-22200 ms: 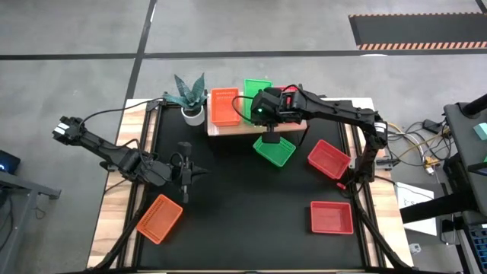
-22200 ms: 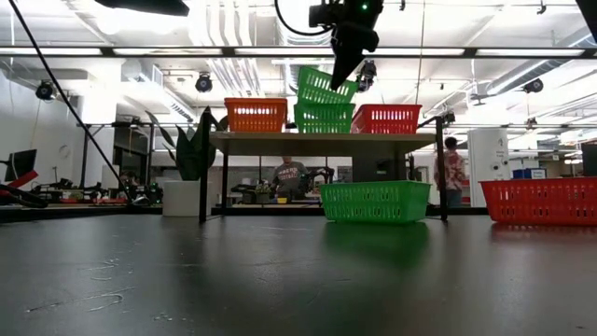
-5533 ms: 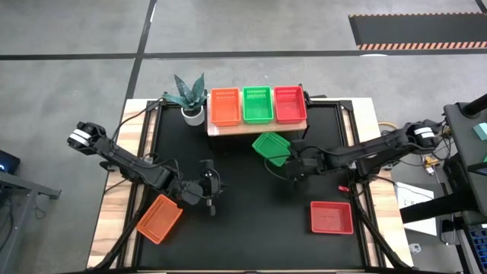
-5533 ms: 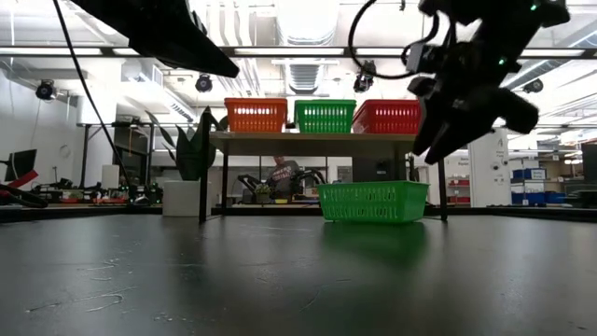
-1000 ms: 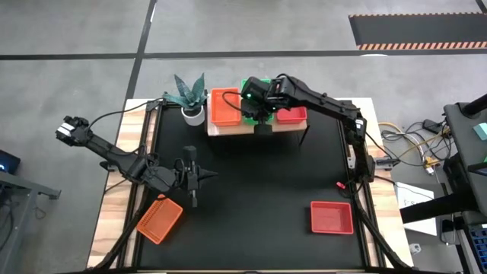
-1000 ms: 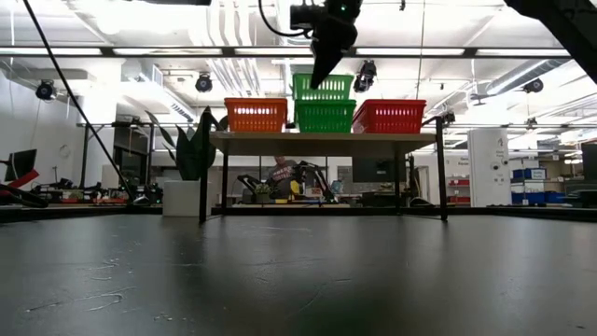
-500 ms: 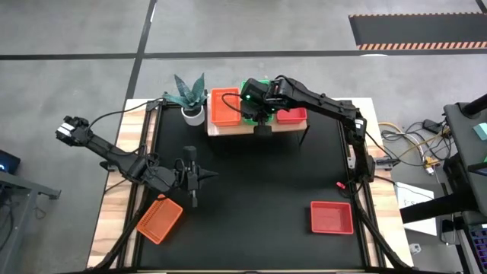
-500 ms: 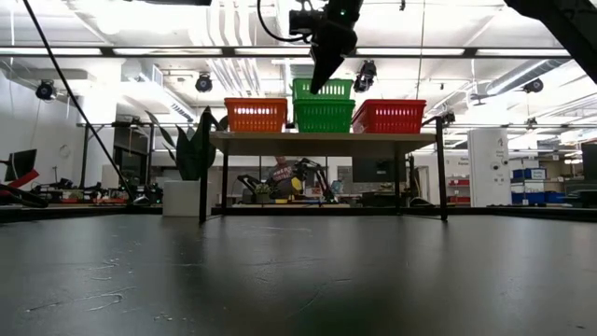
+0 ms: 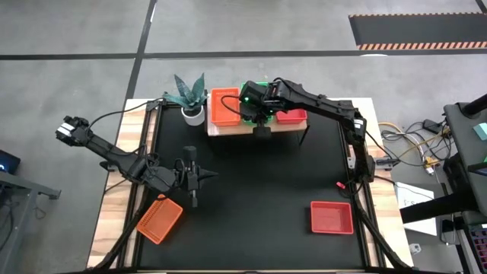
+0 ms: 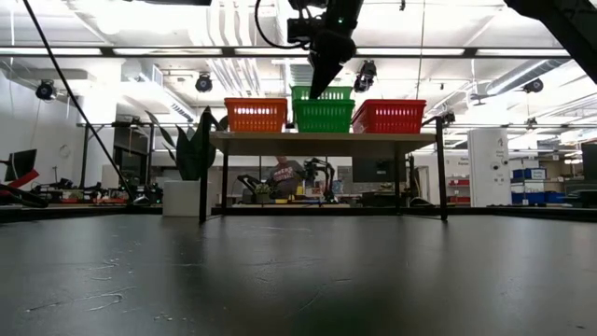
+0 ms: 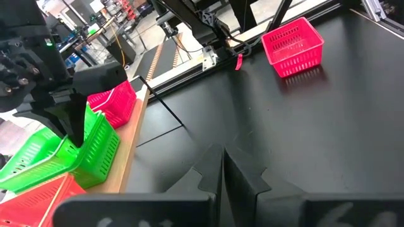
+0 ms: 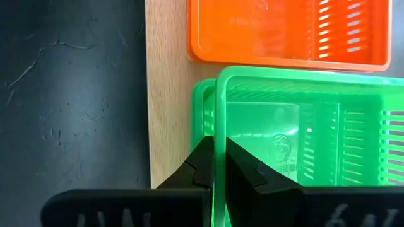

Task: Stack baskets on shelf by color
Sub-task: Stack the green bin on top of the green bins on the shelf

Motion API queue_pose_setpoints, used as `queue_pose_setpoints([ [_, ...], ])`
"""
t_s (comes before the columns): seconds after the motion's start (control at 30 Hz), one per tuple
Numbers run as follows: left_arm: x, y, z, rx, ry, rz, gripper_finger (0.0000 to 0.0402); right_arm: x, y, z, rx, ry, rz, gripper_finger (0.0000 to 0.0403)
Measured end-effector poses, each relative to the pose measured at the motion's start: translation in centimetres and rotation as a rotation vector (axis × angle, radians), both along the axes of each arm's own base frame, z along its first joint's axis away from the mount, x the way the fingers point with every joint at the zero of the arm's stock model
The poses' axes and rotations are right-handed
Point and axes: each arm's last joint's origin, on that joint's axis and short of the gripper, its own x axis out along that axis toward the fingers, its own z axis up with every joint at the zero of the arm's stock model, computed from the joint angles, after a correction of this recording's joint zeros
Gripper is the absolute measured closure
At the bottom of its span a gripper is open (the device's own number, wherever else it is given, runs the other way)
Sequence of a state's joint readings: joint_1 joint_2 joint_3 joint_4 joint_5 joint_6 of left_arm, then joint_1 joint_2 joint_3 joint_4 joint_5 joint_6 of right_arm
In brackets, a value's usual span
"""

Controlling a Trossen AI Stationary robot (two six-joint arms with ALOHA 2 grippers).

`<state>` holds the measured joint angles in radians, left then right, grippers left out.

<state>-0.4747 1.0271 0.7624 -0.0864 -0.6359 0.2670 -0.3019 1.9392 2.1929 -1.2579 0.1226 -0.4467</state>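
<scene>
On the light-wood shelf [image 9: 228, 129] stand an orange basket [image 9: 224, 106], a green stack [image 10: 323, 118] and a red basket [image 9: 292, 116]. My right gripper [image 12: 214, 169] is over the shelf's near edge, shut on the top green basket [image 12: 303, 132], which sits partly sunk into the green one below it. A loose orange basket [image 9: 160, 218] and a red basket [image 9: 331, 218] rest flat on the black table. My left gripper [image 9: 199, 175] hovers shut over the table's left half, holding nothing. My right gripper pinches the top green basket's near short wall [image 12: 215, 126], one finger inside the basket and one outside. The fingers slant down from the table's right side, along the rim. The basket sits about level, nested in the green basket below it [image 12: 201, 113].
A potted plant [image 9: 190, 99] stands at the shelf's left end. The shelf rests on thin black legs [image 10: 202, 177] with open space beneath. The right arm [image 9: 327, 106] arches over the table's right half.
My right gripper has sunk a little over the shelf. The green basket it holds has gone down with it, deeper into the green stack, and stands more level than before.
</scene>
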Motion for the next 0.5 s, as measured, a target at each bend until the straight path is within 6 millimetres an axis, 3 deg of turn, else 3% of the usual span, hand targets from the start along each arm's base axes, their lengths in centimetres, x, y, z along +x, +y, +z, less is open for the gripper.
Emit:
queue_pose_setpoints([
  [0.3,0.0,0.0,0.0,0.0,0.0,0.0,0.0402,0.07,-0.02,0.04,-0.003,-0.008,0.0,0.0391],
  [0.5,0.0,0.0,0.0,0.0,0.0,0.0,0.0402,0.07,-0.02,0.03,0.0,-0.01,-0.008,0.0359],
])
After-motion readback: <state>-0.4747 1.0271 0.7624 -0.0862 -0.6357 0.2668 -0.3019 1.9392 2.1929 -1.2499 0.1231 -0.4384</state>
